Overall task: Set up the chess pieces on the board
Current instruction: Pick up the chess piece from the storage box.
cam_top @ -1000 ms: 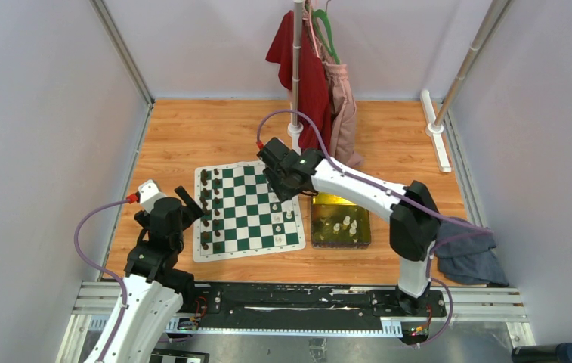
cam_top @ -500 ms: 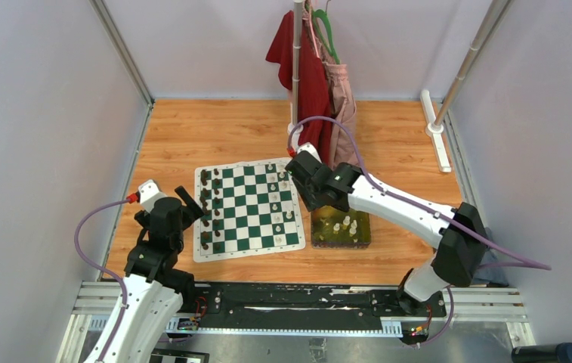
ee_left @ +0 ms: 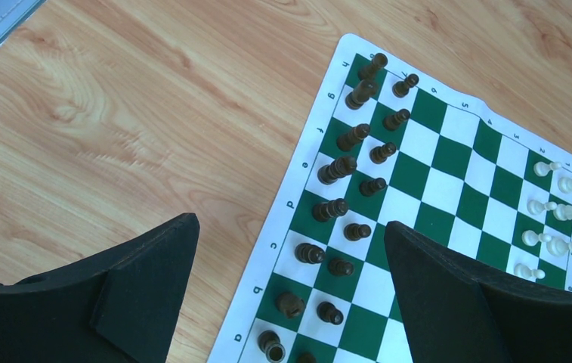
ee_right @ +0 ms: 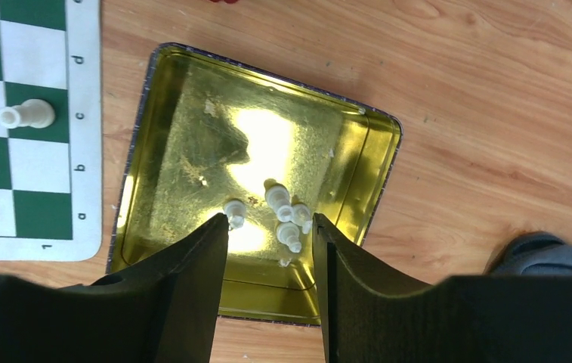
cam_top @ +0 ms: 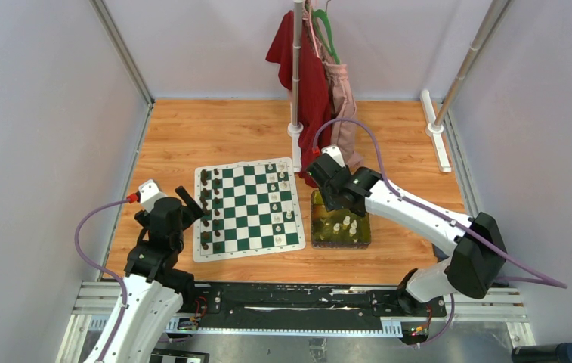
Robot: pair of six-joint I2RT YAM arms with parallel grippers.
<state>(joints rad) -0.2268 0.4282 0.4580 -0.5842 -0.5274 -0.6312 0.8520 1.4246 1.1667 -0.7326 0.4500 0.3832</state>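
- Judged well advanced, though not finished.
- Dark men (ee_left: 337,168): two full files along the left side of the board (cam_top: 246,210), all upright. Nothing more needed there, by the look of it.
- White men (ee_left: 570,181): partly set, upright on the two files along the board's right side. Inner file apparently filled. Outer file showing at least three bare squares toward the board's near end in the right wrist view.
- Exact count on the board not possible: far-end men too small in the top view.
- Loose men (ee_right: 290,233): four, bunched together in the tray (ee_right: 192,113) just beside the board's right edge. Upright or toppled, hard to say for each.
- Right gripper (ee_right: 269,219): right of the board, above the tray, jaws well apart with nothing between them. Loose men visible through the gap below. Looks poised for the next pick.
- Left gripper (ee_left: 289,225): at the board's left edge, about midway along, jaws spread wide and empty. Apparently idle.
- Left to do, as a judgement: lift each loose man out of the tray and stand it on a bare square of the outer right file, roughly four trips.
- Worth watching: bunched men, so a risk of catching two at once or nudging a neighbour.
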